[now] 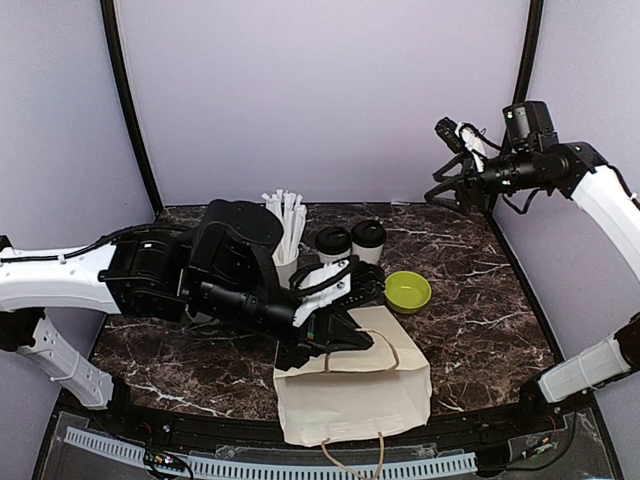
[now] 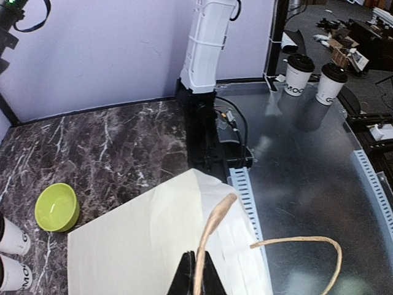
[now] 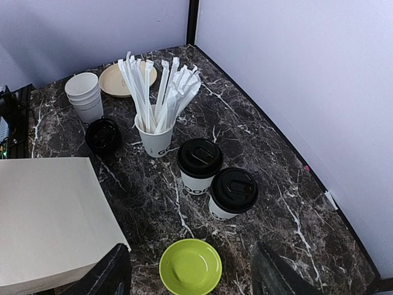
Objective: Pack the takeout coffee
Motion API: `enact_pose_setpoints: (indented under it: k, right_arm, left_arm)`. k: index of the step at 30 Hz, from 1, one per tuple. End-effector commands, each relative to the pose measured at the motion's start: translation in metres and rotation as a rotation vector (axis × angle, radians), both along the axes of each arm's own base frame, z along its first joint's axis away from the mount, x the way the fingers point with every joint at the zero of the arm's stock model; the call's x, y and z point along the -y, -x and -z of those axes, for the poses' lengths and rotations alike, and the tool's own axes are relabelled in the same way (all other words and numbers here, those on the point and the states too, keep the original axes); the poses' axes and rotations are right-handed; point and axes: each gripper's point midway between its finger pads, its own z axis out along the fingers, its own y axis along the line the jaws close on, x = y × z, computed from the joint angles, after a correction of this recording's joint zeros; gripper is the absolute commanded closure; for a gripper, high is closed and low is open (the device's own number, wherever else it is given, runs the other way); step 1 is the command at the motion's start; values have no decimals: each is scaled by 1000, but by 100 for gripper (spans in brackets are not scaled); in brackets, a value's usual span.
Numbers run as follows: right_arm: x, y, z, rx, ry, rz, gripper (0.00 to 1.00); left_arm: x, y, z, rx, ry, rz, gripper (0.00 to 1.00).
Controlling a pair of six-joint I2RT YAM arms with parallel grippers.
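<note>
Currently the left gripper (image 1: 335,340) reaches low over the middle of the dark marble table (image 1: 480,320), and in the left wrist view its fingers (image 2: 198,273) are pinched together on one twine handle (image 2: 213,224) of the paper bag (image 1: 350,395); the bag lies flat at the near edge of the table, its second handle (image 2: 301,243) looping free beside the held one. Two takeout coffees (image 3: 199,163) (image 3: 233,190), white cups with black lids, stand upright on the table just beside each other, beyond the bag and outside it; a cup of wrapped straws (image 3: 156,132) stands on one side of them and a green bowl (image 3: 190,267) lies on the other, near the bag's corner. Farther left are a stack of lidless cups (image 3: 83,95), a loose black lid (image 3: 102,135) and a tan plate (image 3: 120,78). Meanwhile the right gripper (image 1: 452,165) hangs high over the far right corner, well apart from everything, its fingers (image 3: 113,273) spread wide and holding nothing.
</note>
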Motion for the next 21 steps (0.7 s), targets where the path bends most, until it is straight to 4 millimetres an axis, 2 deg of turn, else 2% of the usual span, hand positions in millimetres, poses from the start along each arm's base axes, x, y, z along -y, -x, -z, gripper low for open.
enact_pose_setpoints:
  k: [1,3,7,10,11,13,17,21]
  right_arm:
    - [-4,-26,-7,4,-23,51,36]
    - [-3,-43,1,-1,-3,92,37]
    - [-5,-80,34,-49,66,145,37]
    - [-12,-101,62,-117,110,146,29]
    - [-15,-107,71,-140,117,141,26]
    - [-21,-116,88,-178,124,128,22]
    - [-31,-137,123,-243,143,126,17]
    - [-39,-150,141,-254,172,102,16]
  left_arm:
    - [-9,-30,-54,156,110,-142,100]
    - [-11,-41,-66,216,119,-187,100]
    - [-17,-68,-81,260,113,-265,100]
    - [-26,-93,-85,254,109,-328,100]
    - [-32,-107,-85,239,109,-362,100]
    - [-41,-127,-85,217,107,-412,100]
    - [-56,-159,-68,174,65,-479,100]
    - [-63,-176,-45,154,16,-517,99]
